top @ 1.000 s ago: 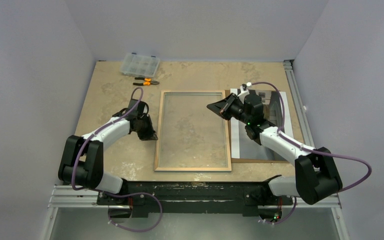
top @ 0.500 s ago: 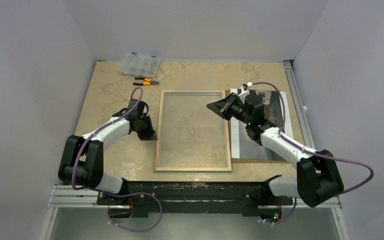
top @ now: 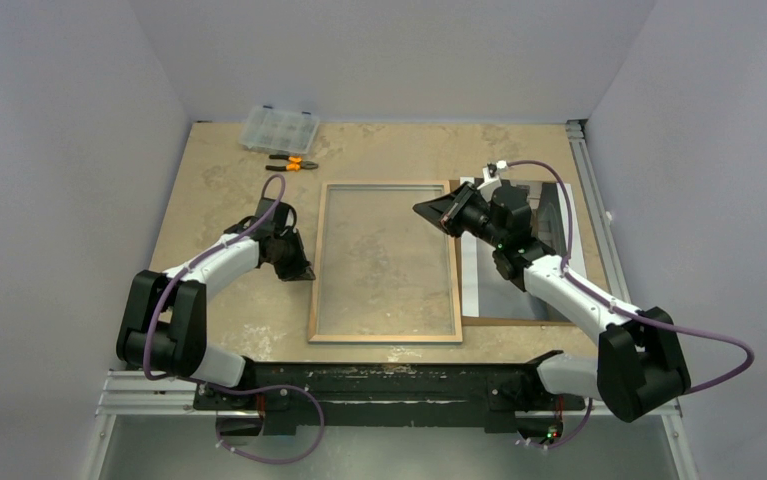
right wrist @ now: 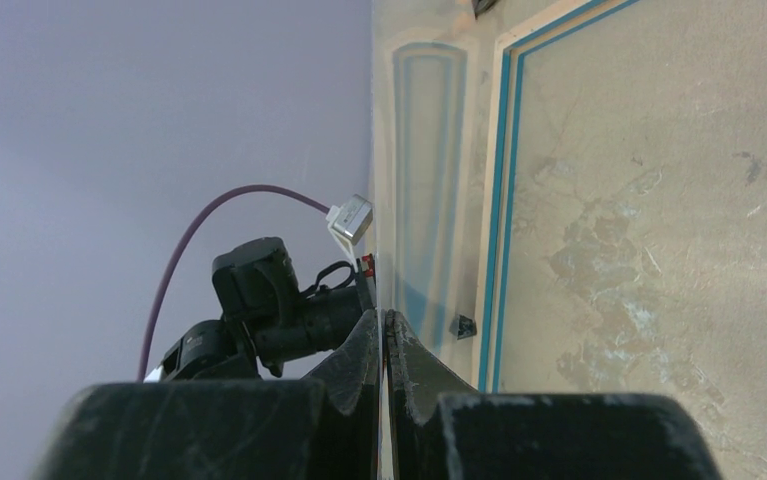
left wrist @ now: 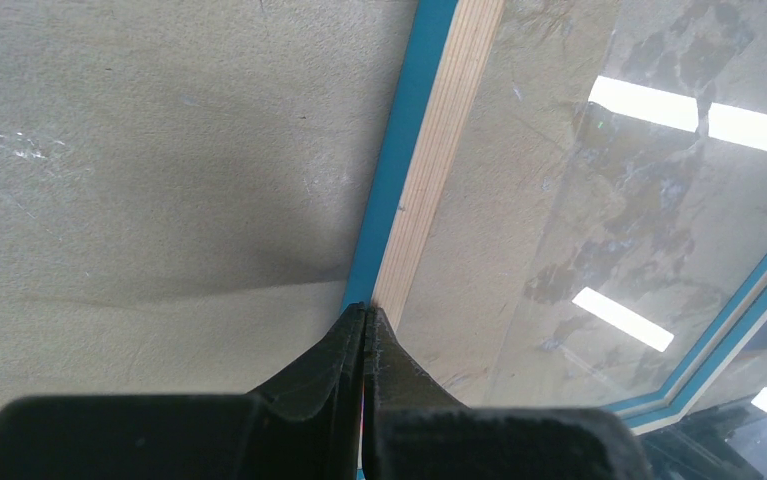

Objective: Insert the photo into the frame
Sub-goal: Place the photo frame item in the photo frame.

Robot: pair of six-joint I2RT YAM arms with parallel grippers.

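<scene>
Elbows splayed outward, left end effector [left wrist: 367, 312] clenched at frame [top: 384, 337] rail, right end effector [right wrist: 384, 318] shut above the frame

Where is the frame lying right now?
In the top view the frame lies flat mid-table, wood back up, between the arms: the left gripper at its left rail, the brown backing board just right.

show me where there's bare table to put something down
Bare table lies beyond the frame, right of the pliers, and along the left edge outside the left arm. Crowded on the right: the photo, backing board and right fingers.
</scene>
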